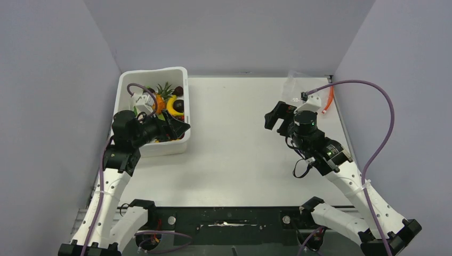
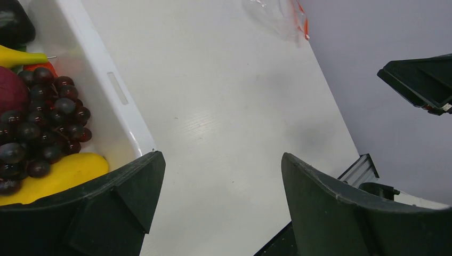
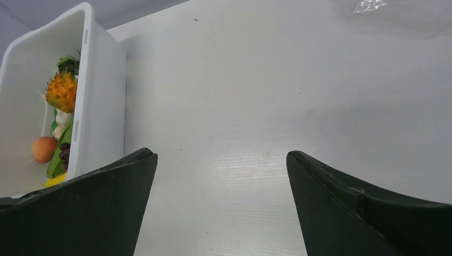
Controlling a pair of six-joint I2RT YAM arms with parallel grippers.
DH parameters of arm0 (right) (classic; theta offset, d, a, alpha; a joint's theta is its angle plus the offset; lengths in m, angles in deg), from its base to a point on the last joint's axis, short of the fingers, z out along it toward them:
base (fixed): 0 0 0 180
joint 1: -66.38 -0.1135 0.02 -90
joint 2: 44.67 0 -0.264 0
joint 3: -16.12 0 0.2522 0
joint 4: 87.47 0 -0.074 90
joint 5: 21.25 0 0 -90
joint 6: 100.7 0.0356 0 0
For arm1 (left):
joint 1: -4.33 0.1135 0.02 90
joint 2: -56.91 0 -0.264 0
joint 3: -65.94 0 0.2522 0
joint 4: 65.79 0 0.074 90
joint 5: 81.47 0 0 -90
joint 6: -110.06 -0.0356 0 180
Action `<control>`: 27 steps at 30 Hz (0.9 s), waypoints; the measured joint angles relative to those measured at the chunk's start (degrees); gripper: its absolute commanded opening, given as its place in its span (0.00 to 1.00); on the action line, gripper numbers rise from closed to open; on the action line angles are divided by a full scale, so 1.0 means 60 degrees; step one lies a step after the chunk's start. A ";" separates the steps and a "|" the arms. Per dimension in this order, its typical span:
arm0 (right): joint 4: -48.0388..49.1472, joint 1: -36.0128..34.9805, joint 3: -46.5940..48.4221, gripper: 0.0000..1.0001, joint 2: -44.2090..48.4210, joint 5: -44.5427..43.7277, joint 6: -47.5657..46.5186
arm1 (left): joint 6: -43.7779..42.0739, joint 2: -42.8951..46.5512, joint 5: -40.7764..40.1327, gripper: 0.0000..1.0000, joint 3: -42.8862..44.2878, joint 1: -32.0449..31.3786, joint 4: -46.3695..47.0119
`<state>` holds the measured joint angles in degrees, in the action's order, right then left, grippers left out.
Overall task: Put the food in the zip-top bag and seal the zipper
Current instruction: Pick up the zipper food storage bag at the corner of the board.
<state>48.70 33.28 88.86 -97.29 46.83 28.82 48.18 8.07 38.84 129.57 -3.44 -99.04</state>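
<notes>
The food lies in a white tub (image 1: pixel 151 146) at the left: a pineapple (image 1: pixel 161 100), a yellow banana (image 1: pixel 172 108) and dark grapes (image 2: pixel 48 122). The right wrist view shows the pineapple (image 3: pixel 61 90) and a red-orange round fruit (image 3: pixel 43 149). The clear zip-top bag (image 1: pixel 304 88) lies flat at the far right, its red-orange zipper strip (image 1: pixel 330 98) along its right edge. My left gripper (image 1: pixel 178 128) is open and empty above the tub's near right corner. My right gripper (image 1: pixel 278 118) is open and empty, above the table just short of the bag.
Grey walls close in the table on the left, back and right. A purple cable (image 1: pixel 373 90) arcs over the right arm near the bag. The black base rail (image 1: pixel 229 218) runs along the near edge.
</notes>
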 measured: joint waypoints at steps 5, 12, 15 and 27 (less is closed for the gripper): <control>0.0000 0.0000 -0.0033 0.98 0.0000 -0.0106 0.0073 | 0.0018 0.0084 -0.0004 0.81 0.0000 0.0000 0.0000; 0.0018 0.0004 -0.0106 0.98 -0.0189 -0.0444 0.0219 | 0.0029 0.0102 -0.0004 0.81 -0.0004 0.0000 0.0000; 0.0098 0.0036 -0.0095 0.98 -0.0514 -0.0739 0.0175 | 0.0022 0.0040 -0.0004 0.81 -0.0004 0.0000 0.0011; 0.0878 0.1934 0.0386 0.98 -0.2488 -0.0153 -0.0528 | -0.0871 -0.0699 -0.1341 0.80 -0.0004 -0.0138 -0.0637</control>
<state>53.97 44.88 91.18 -112.22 45.92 25.65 42.96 3.87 30.80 129.55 -4.27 -102.86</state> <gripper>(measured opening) 0.984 0.803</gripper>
